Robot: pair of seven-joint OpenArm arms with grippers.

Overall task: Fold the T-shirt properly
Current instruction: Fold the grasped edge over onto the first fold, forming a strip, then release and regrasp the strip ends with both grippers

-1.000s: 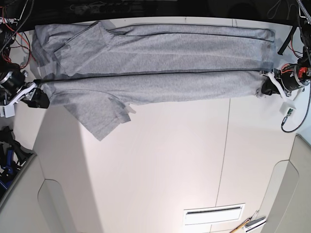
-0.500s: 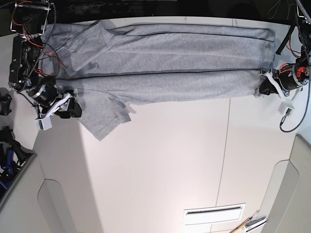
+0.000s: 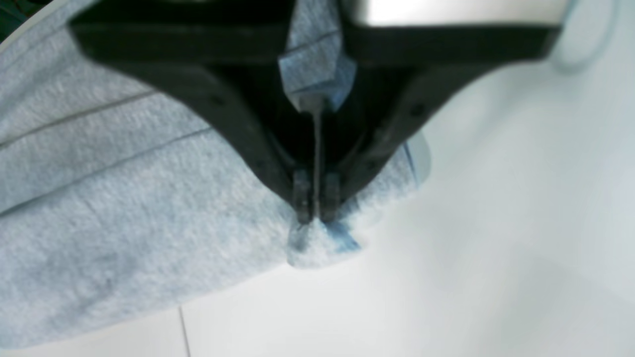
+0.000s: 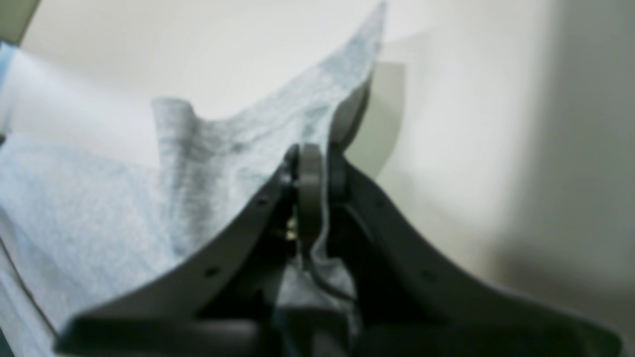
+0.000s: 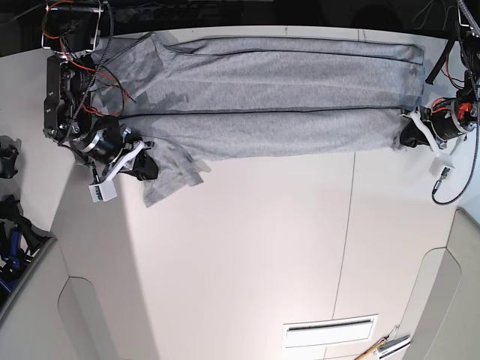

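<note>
The light grey T-shirt (image 5: 285,97) lies stretched across the far part of the white table (image 5: 262,247), folded lengthwise into a long band. One sleeve (image 5: 171,174) hangs toward the front at its left end. My left gripper (image 5: 409,135) is at the band's right end, shut on a corner of the T-shirt (image 3: 317,248) with fabric bunched between the fingers (image 3: 300,196). My right gripper (image 5: 144,166) sits at the left end by the sleeve, shut on a raised fold of the T-shirt (image 4: 278,124).
The right arm's body with red wiring (image 5: 71,82) lies over the shirt's left end. Cables (image 5: 450,180) hang by the left arm at the table's right edge. A vent slot (image 5: 330,330) and a tool (image 5: 386,346) sit near the front right.
My right gripper has carried the shirt's left end inward to the right, drawing the sleeve under and shortening it. The left gripper has stayed put, holding the right end.
</note>
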